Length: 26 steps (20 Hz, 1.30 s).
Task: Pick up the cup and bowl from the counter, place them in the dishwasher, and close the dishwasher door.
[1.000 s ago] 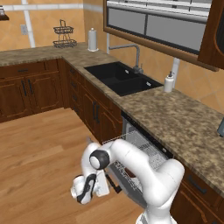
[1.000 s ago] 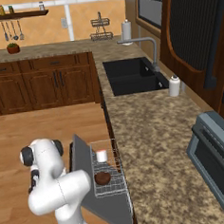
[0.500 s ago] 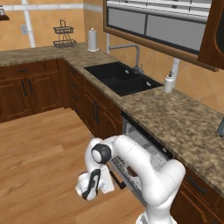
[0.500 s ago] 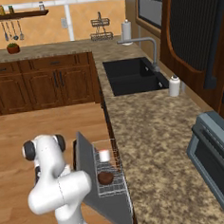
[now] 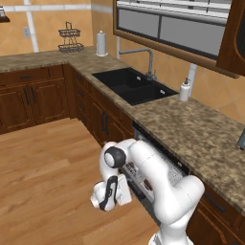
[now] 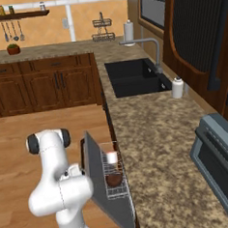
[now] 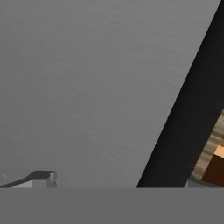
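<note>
Low in the right base view, near the bottom centre, the white cup (image 6: 111,158) and the dark reddish-brown bowl (image 6: 114,179) sit in the white wire rack (image 6: 114,176) of the dishwasher (image 6: 121,193), the cup further up the frame than the bowl, both off the speckled granite table (image 6: 157,146) that runs up the right half; so loading looks done and only the closing remains. The dishwasher door (image 6: 106,184), a flat smooth grey panel, stands steeply raised but not shut, its top edge leaning toward the left of the frame; the arm is folded low on the panel's outer side, presumably to push it home. Close against the camera in the hand view, the door's plain grey face fills the left and centre, with a dark band slanting down the right; wood-toned cabinet shows at lower right. The fingers (image 5: 106,203), at lower centre of the left base view, are spread wide and grasp nothing; whether they touch the panel I cannot tell.
</note>
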Motion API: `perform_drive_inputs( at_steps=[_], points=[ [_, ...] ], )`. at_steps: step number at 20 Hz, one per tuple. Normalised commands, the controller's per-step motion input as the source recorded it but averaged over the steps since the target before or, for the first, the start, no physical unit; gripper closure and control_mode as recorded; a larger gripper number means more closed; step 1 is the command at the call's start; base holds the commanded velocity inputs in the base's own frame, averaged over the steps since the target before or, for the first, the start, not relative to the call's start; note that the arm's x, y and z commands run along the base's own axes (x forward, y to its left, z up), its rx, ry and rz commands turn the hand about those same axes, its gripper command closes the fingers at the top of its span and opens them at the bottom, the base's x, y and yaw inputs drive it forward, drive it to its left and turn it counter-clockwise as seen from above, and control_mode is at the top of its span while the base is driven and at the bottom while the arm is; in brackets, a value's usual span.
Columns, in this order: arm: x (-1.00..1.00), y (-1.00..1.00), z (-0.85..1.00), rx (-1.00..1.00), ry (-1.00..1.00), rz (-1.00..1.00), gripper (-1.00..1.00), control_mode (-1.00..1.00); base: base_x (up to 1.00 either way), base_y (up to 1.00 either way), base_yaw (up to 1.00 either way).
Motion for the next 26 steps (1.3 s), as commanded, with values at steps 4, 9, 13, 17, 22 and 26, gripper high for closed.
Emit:
perform_drive_inputs(
  at_steps=[4,9,13,17,22,26],
  points=[
    [0.64,-1.00,-0.11,0.00,0.11,0.00,-1.00,-1.00,0.00,0.00,0.00],
    [0.69,-1.00,-0.07,0.00,0.09,0.00,-1.00,-1.00,0.00,0.00,0.00],
    [0.88,-1.00,-0.10,0.00,0.15,0.00,-1.00,-1.00,0.00,0.00,0.00],
    [0.94,-1.00,-0.28,-0.01,0.03,0.00,-1.00,-1.00,0.00,0.00,0.00],
    [1.00,-1.00,-0.49,-0.03,0.00,-0.03,-1.00,-1.00,0.00,0.00,0.00],
    [0.97,-1.00,-0.67,-0.05,0.00,-0.02,-1.00,-1.00,0.00,0.00,0.00]
  ],
)
